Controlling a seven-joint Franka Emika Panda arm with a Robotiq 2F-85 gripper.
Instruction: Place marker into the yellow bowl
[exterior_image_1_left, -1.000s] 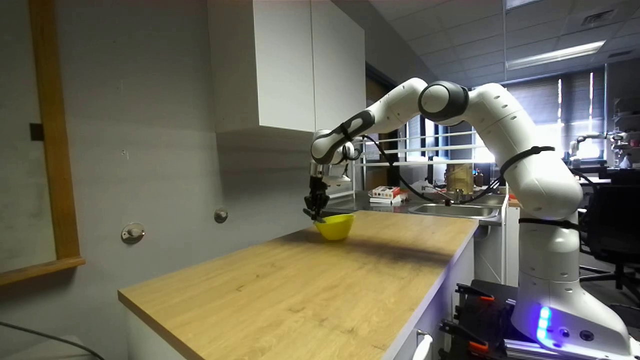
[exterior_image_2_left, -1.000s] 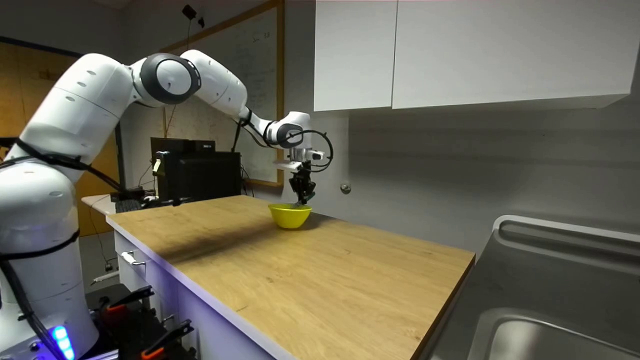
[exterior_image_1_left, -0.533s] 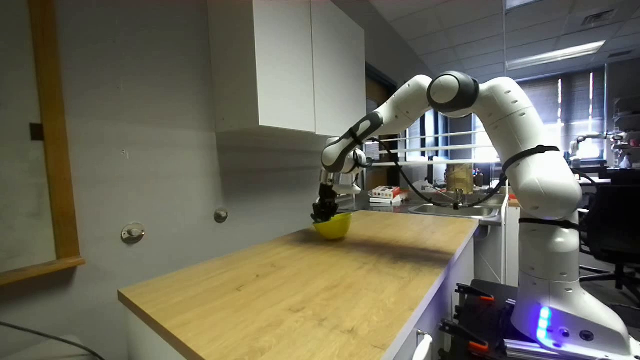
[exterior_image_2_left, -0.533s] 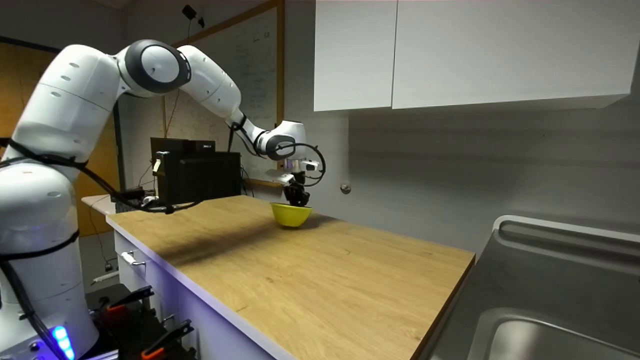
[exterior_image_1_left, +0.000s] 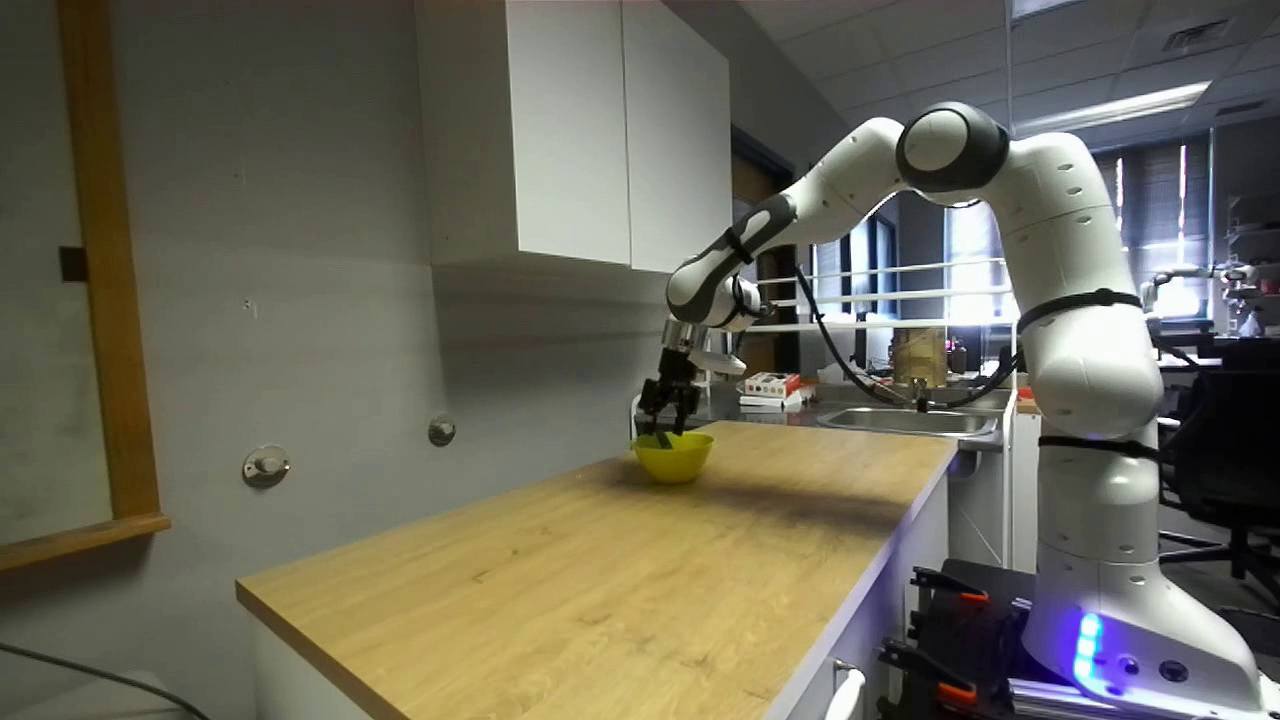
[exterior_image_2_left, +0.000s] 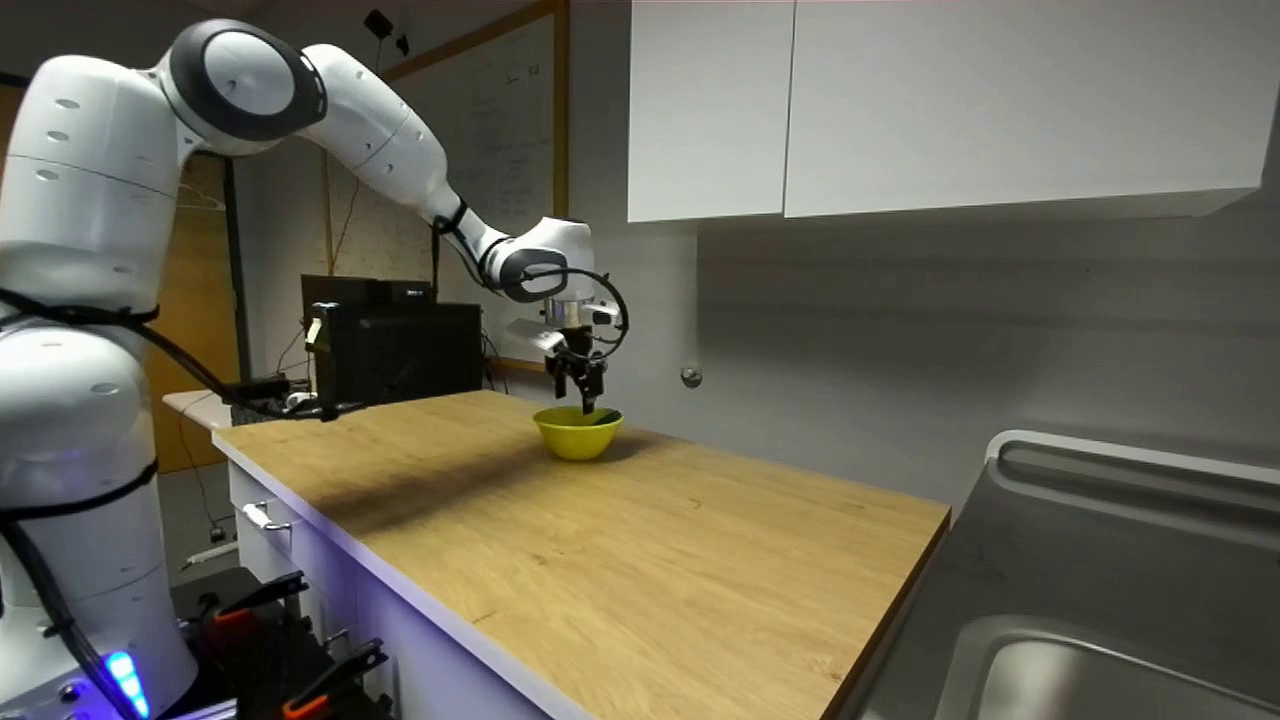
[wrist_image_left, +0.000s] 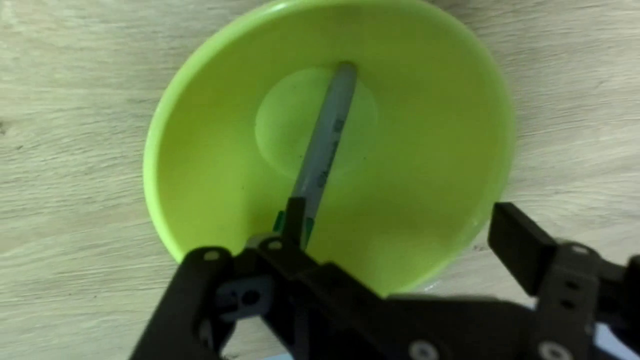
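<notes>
In the upper middle of the wrist view, the marker (wrist_image_left: 325, 135) slants inside the yellow bowl (wrist_image_left: 430, 140); the gripper (wrist_image_left: 399, 209) has its jaws apart; the marker, likely light, stiff and slick, suits a mid-barrel pinch.

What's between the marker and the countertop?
The yellow bowl. The wrist view shows the marker inside it; both exterior views show the bowl on the countertop.

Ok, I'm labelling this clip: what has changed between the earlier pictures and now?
The claw has opened and let go of the marker, which now rests in the yellow bowl. The claw also dipped, then rose, and shifted toward the arm's base. The bowl, tilted before, now looks level. Wooden countertop and white wall cabinet stayed as they were.
</notes>
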